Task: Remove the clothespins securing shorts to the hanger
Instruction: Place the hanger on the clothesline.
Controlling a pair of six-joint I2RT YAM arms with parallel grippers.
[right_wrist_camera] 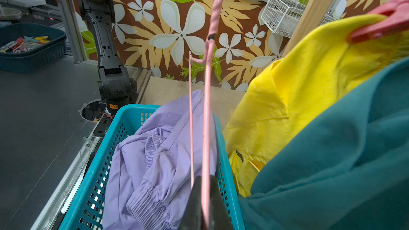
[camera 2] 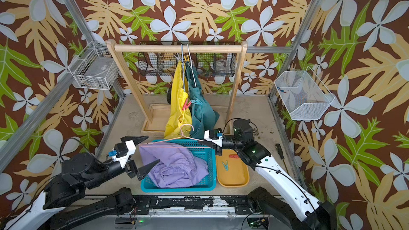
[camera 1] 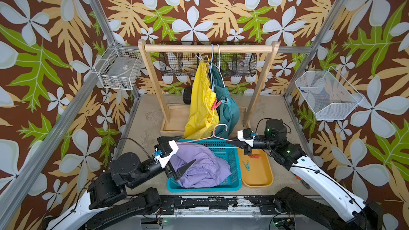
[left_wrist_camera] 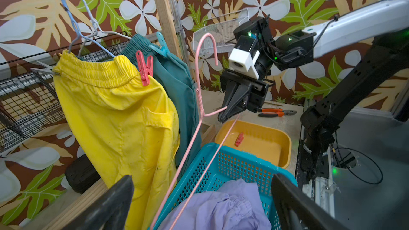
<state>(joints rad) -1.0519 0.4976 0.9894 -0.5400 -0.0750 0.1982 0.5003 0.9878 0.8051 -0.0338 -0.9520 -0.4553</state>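
Red clothespin [right_wrist_camera: 386,23] blurred, edge-cropped, wire basket [camera 1: 336,107] contents indistinct

Both top views are taken from high up, looking down and forward toward the wooden rack [camera 1: 210,48] at upper centre. The teal basket [left_wrist_camera: 239,167], shared by all views, is faced closely from opposite sides by the wrist cameras.

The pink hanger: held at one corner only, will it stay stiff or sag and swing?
Probably fairly stiff: the pink hanger is thin wire yet juts out from the shut right gripper without visible droop. It looks light, carrying nothing. Such thin, smooth wire might pivot in the gripper if bumped.
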